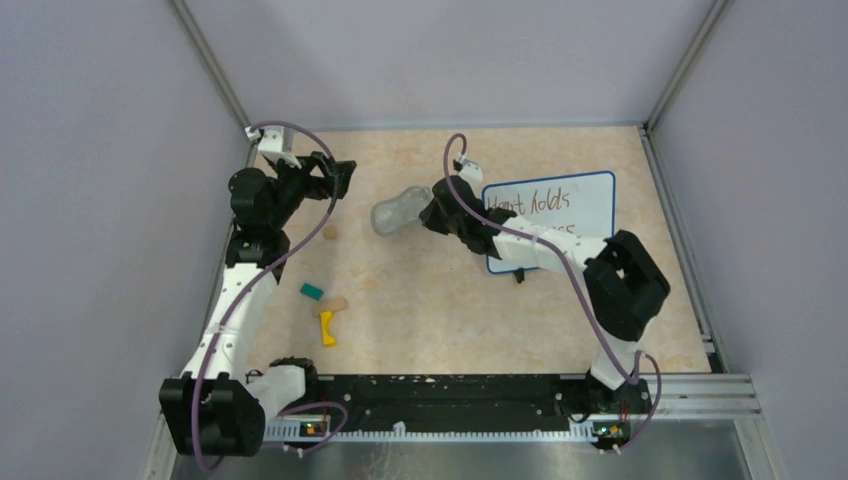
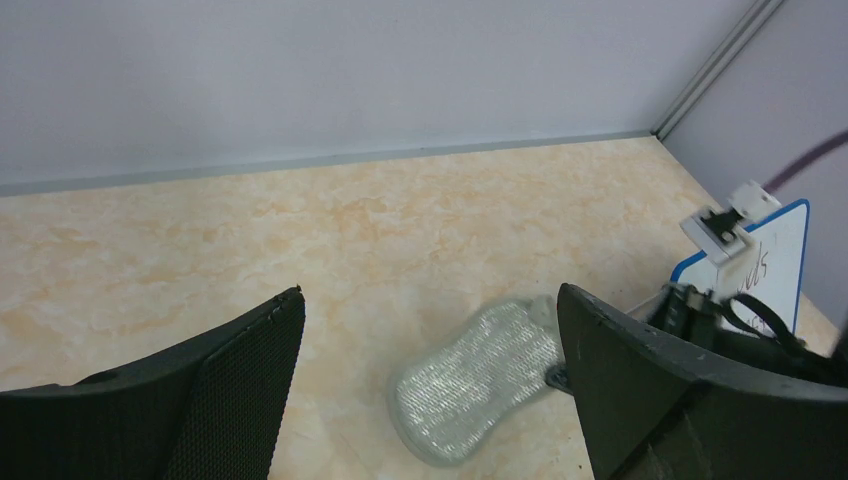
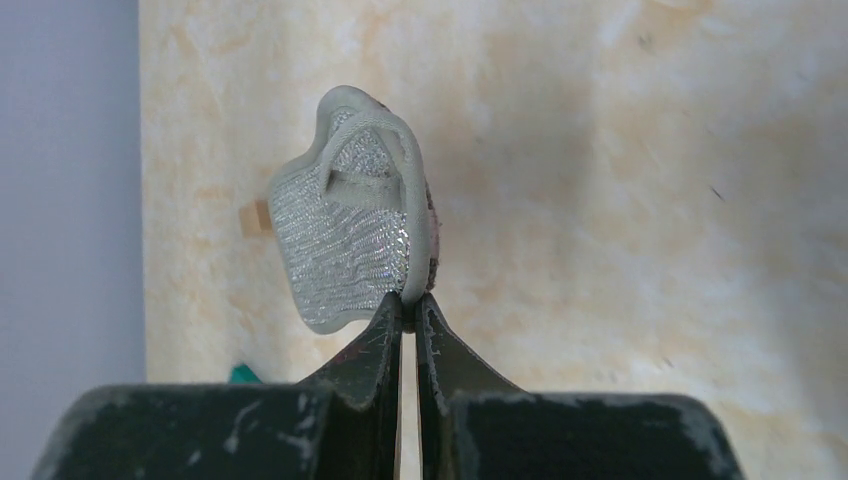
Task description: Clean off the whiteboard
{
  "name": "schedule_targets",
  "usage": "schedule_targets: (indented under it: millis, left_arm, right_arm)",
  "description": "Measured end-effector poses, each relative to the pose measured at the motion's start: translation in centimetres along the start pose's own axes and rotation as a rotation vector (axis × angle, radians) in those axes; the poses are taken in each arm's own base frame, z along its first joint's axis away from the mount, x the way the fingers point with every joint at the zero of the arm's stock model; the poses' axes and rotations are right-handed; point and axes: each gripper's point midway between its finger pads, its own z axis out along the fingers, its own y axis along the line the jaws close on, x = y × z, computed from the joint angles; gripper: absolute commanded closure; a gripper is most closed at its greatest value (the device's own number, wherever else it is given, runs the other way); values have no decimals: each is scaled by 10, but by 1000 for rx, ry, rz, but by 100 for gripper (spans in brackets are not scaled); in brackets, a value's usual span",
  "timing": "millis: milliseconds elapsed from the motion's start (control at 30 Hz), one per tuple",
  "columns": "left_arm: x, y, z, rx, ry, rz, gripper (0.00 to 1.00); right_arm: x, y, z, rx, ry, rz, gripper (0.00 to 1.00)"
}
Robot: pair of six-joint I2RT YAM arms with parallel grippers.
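— What have you got?
— I see the counter (image 1: 450,300), with the whiteboard (image 1: 570,200) upright at its far right, partly under my right arm (image 1: 560,255), its writing (image 1: 525,205) unwiped.
— And the pad?
— The pad (image 1: 398,212) sits just left of the whiteboard. My right tool (image 3: 408,300) is clamped on its edge; my left tool (image 2: 428,298) stands apart, holding nothing.
— Which step?
— Pickup, I judge. Next I must carry the pad right and press it flat on the writing.

We've got the whiteboard (image 1: 585,205) standing upright on the surface (image 1: 430,300), far right side: white, thin blue rim, rounded corners, reddish-brown handwriting on it, near edge partly hidden.
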Motion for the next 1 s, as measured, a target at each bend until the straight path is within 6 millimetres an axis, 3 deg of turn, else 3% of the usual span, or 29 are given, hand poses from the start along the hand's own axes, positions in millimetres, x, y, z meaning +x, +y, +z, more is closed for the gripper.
schedule_targets:
  millis: [100,267,433,667,833,1000]
  left_arm:
    - [0,-2,0,14,2,-5,1]
    - [-2,-6,1,36,-6,-10,1]
    - [3,-5,6,45,5,-14,1]
    - [10,-4,9,54,24,-22,1]
    - [10,-6,10,67,26,-24,1]
    - [9,-7,11,74,22,-25,1]
  right_arm:
    - [23,-21,-32,5,21,-21,100]
    - [89,-76,-69,74,97,-90,100]
    - [132,-97,-101,60,127,-206,100]
    - [130,-98,-129,-89,101,-364,100]
    - [141,-91,-136,-263,257,-567,100]
    - [128,-86,-145,-387,394,-694,100]
